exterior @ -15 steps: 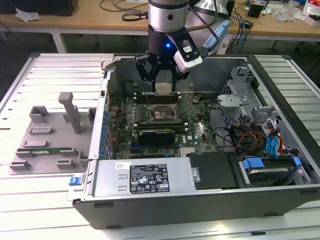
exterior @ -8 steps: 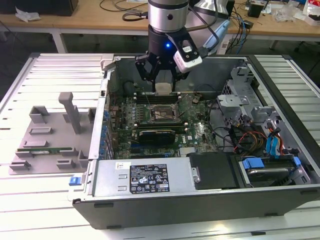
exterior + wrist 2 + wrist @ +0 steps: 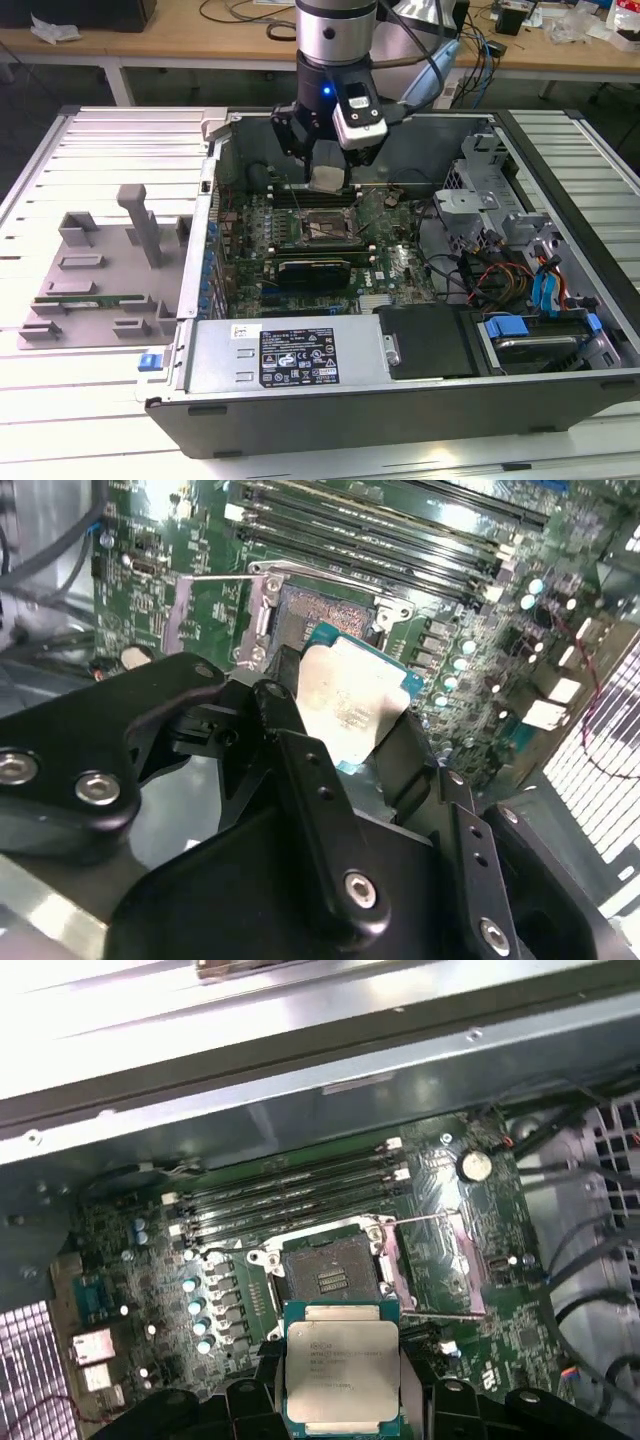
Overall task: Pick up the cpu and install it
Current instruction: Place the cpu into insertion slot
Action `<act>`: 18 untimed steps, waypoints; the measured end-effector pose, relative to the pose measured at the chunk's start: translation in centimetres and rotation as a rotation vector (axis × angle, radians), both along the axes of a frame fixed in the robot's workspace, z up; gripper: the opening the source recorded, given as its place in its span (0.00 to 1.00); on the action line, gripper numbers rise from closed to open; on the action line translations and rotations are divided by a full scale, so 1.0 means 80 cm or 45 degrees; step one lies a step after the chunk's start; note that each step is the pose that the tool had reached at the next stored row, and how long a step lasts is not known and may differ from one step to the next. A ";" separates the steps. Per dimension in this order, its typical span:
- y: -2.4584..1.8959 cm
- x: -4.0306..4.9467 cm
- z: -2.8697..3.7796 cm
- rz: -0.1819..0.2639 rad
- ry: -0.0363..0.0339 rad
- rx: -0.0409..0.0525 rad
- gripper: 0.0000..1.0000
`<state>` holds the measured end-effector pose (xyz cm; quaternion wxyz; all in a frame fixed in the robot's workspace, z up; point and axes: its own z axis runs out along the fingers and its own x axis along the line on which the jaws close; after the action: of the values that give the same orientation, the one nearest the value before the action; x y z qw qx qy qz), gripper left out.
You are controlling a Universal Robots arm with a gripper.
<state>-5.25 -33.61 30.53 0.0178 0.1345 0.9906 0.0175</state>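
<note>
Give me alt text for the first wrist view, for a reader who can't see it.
The gripper holds the cpu, silvery top showing, by its edges above a green motherboard. Near it is the open, empty socket with its metal frame swung aside and memory slots alongside.

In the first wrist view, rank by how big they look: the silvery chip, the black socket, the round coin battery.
1. silvery square cpu, though it is nearer the camera, so its lead over the socket is unsure.
2. open black square socket.
3. round silver coin battery, clearly smallest.
</note>
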 end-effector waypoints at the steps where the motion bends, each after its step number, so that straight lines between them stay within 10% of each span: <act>1: 0.0000 0.000 -0.0001 -0.029 0.0000 0.000 0.55; 18: 0.0000 0.000 -0.0005 -0.437 0.0000 0.000 0.55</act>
<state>-5.26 -33.61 30.49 0.0205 0.3015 0.9531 0.0142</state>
